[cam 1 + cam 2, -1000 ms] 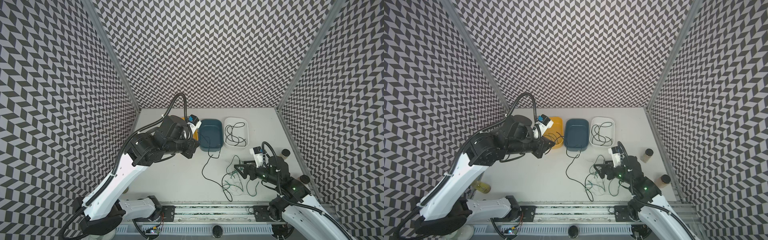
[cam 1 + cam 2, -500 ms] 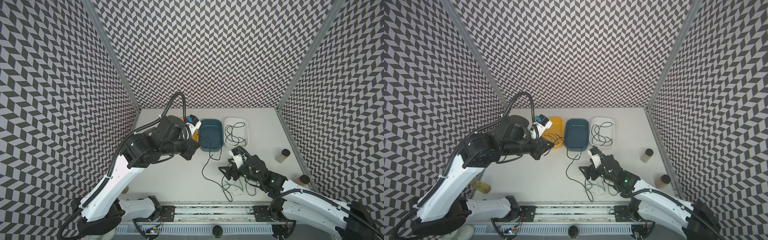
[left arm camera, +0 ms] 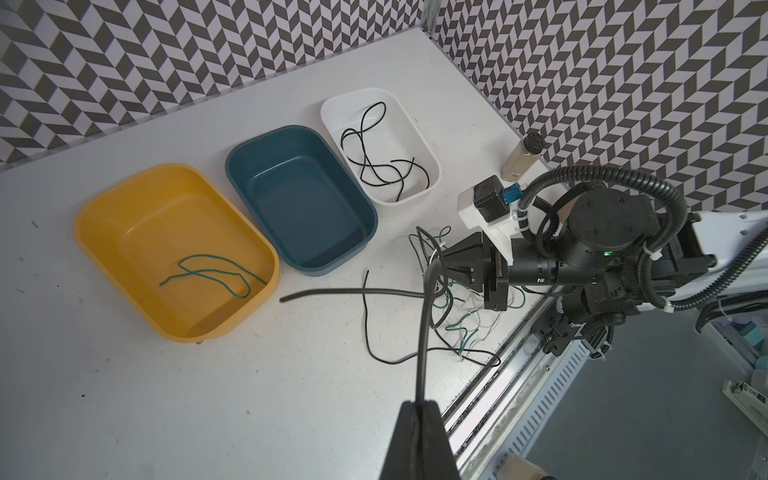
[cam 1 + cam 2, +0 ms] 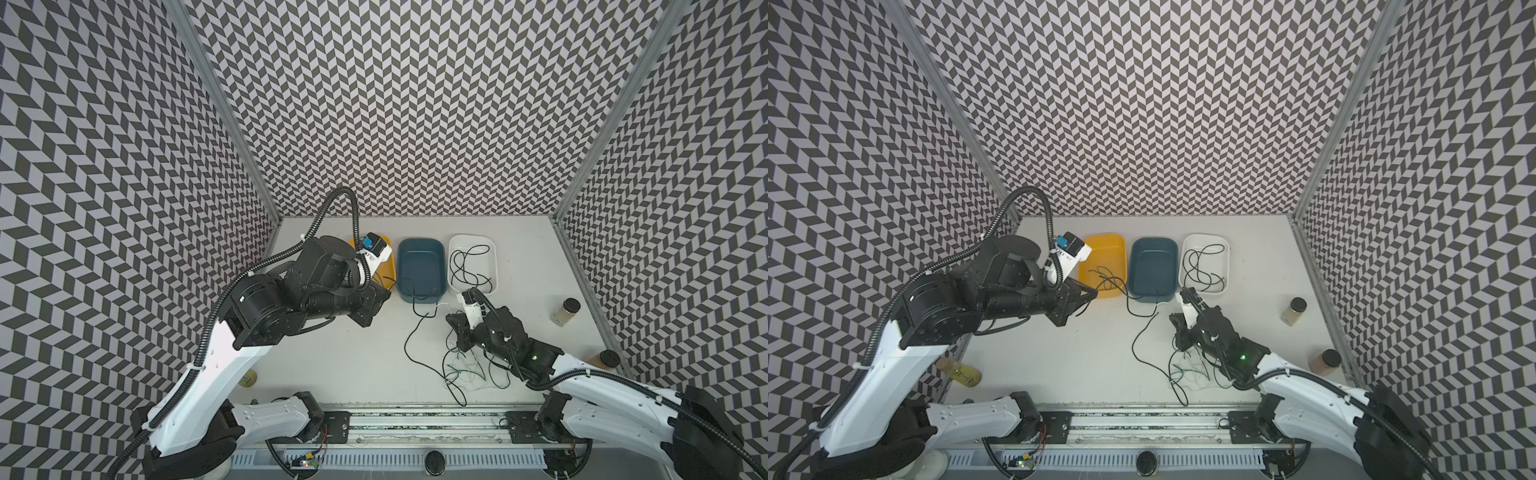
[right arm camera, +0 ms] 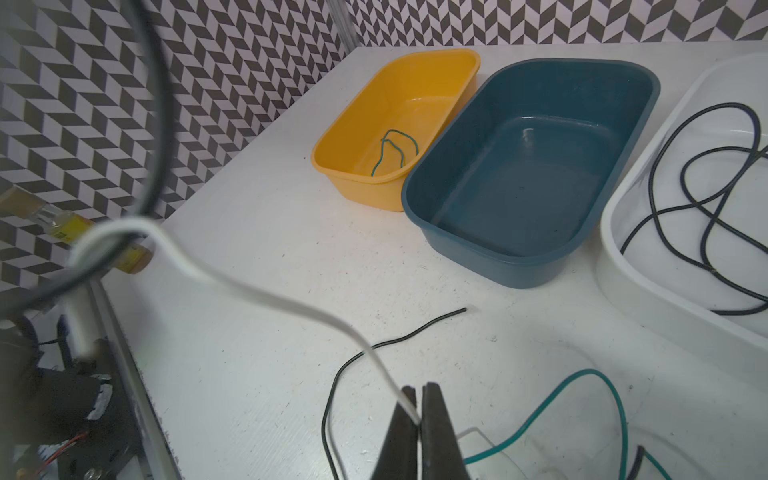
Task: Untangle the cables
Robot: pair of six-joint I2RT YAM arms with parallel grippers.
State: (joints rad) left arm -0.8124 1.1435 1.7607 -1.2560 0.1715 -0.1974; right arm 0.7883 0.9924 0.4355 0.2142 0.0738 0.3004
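Observation:
The cables lie in a loose tangle [image 4: 469,370] [image 4: 1192,370] of green, white and black strands near the table's front right. My left gripper [image 3: 419,403] [image 4: 1094,293] hangs by the yellow tray, shut on a black cable [image 3: 424,332] that sags in a loose loop. My right gripper [image 5: 419,388] [image 4: 453,330] is just above the tangle's far side, shut on a white cable [image 5: 266,297]. A separate black cable [image 4: 469,266] is coiled in the white tray. A green one [image 3: 212,274] rests in the yellow tray.
Yellow tray [image 4: 1104,239], blue tray [image 4: 419,241] and white tray [image 4: 494,257] stand in a row at the back. Two jars [image 4: 565,316] [image 4: 606,359] stand at the right edge. A small yellow bottle [image 4: 961,370] lies at the front left.
My right arm swung left and away from the front edge over the tangle, and its jaws closed on the white cable. The left arm shifted only slightly.

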